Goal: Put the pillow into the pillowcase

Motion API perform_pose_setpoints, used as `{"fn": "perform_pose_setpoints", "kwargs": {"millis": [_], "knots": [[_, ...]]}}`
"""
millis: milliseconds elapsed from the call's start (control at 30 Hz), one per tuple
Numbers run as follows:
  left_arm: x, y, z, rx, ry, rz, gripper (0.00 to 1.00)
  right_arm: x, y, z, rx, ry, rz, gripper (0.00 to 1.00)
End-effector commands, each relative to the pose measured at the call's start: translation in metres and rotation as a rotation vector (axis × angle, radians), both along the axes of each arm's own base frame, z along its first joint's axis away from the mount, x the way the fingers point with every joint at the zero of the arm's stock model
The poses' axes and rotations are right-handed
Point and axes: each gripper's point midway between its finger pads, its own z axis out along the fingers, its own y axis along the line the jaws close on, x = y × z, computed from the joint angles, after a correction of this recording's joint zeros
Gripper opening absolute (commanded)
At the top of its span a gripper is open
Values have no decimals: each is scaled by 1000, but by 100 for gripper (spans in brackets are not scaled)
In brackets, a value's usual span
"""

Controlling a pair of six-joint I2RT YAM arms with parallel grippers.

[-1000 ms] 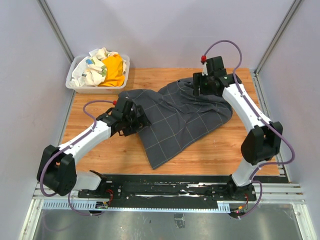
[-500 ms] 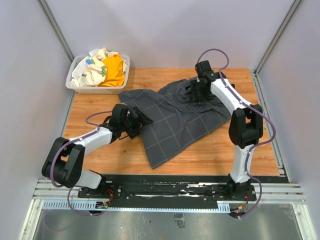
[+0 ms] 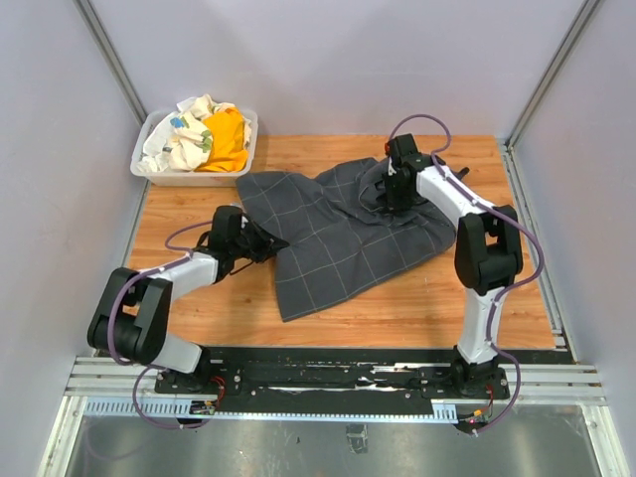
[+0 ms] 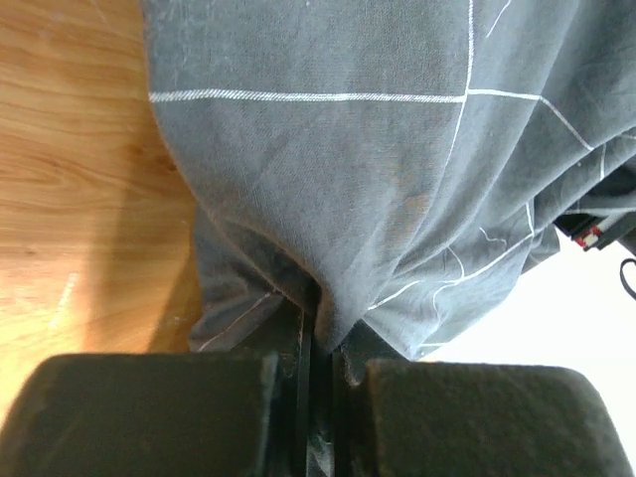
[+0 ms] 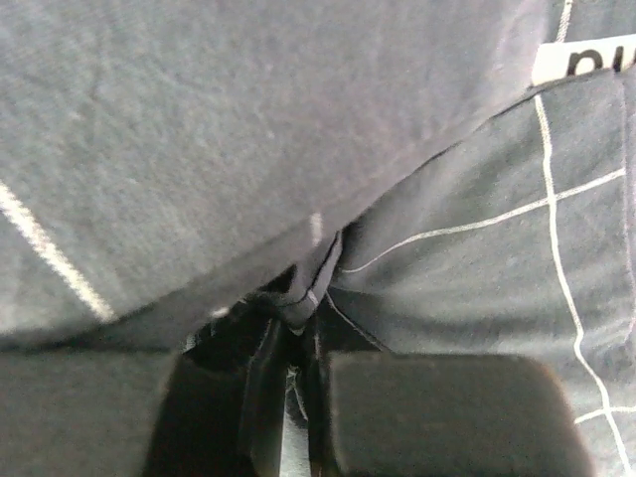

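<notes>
While both arms reach low over the table (image 3: 417, 298), the pillowcase (image 3: 338, 238) lies rumpled on the wood, stretched between the two grippers. The left gripper (image 4: 316, 343) has its jaws drawn narrow on a gathered fold at the cloth's near-left edge. From that pinch the fabric fans out ahead of it, with bare wood to its left. The right gripper (image 5: 298, 318) is clamped on a hem at the far side of the pillowcase. A loose layer lies ahead of its fingers and a gridded layer to its right. A white tag (image 5: 586, 60) shows ahead of it, up to the right. Well beyond the left gripper, a bin (image 3: 184, 179) holds a yellow cloth (image 3: 227, 139) and a white printed cloth (image 3: 179, 139).
</notes>
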Motion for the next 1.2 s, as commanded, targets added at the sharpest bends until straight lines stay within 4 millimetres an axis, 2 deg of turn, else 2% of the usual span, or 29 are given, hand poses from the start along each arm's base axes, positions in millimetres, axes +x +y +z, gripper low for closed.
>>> {"fn": "perform_pose_setpoints", "kwargs": {"millis": [0, 67, 100, 200, 300, 400, 467, 500, 533, 600, 633, 700, 800, 867, 900, 967, 1067, 1167], "knots": [[13, 37, 16, 100, -47, 58, 0, -58, 30, -32, 92, 191, 35, 5], [10, 59, 18, 157, -30, 86, 0, -77, 47, -37, 104, 217, 66, 1], [8, 70, 19, 185, -21, 96, 0, -85, 56, -31, 119, 211, 83, 1], [-1, 105, 21, 277, 6, 145, 0, -116, 82, -28, 162, 240, 124, 1], [-13, 127, 27, 327, 25, 169, 0, -152, 100, -27, 198, 280, 152, 1], [-25, 140, 33, 372, 29, 169, 0, -178, 104, -18, 234, 291, 139, 1], [-32, 148, 36, 399, 37, 175, 0, -187, 100, -9, 253, 282, 118, 1], [-34, 151, 39, 410, 34, 180, 1, -188, 97, -3, 253, 267, 111, 1], [-34, 152, 44, 416, 22, 175, 6, -187, 94, 4, 245, 246, 105, 2], [-33, 148, 56, 408, -8, 154, 39, -182, 86, 18, 218, 204, 93, 11], [-33, 148, 61, 407, -18, 152, 52, -179, 84, 26, 205, 182, 92, 12], [-30, 149, 74, 415, -39, 150, 68, -171, 82, 38, 193, 149, 95, 18], [-27, 158, 97, 460, -72, 182, 72, -162, 77, 57, 173, 104, 75, 26], [-25, 165, 115, 489, -112, 220, 74, -156, 71, 72, 152, 65, 50, 38], [-23, 165, 124, 488, -140, 228, 75, -154, 66, 79, 131, 45, 34, 43], [-20, 157, 136, 446, -192, 213, 76, -150, 59, 92, 111, 0, 14, 46], [-17, 143, 131, 367, -207, 187, 75, -143, 68, 116, 158, -59, 50, 47], [-18, 122, 110, 289, -207, 150, 72, -144, 88, 137, 194, -82, 119, 50]]}}
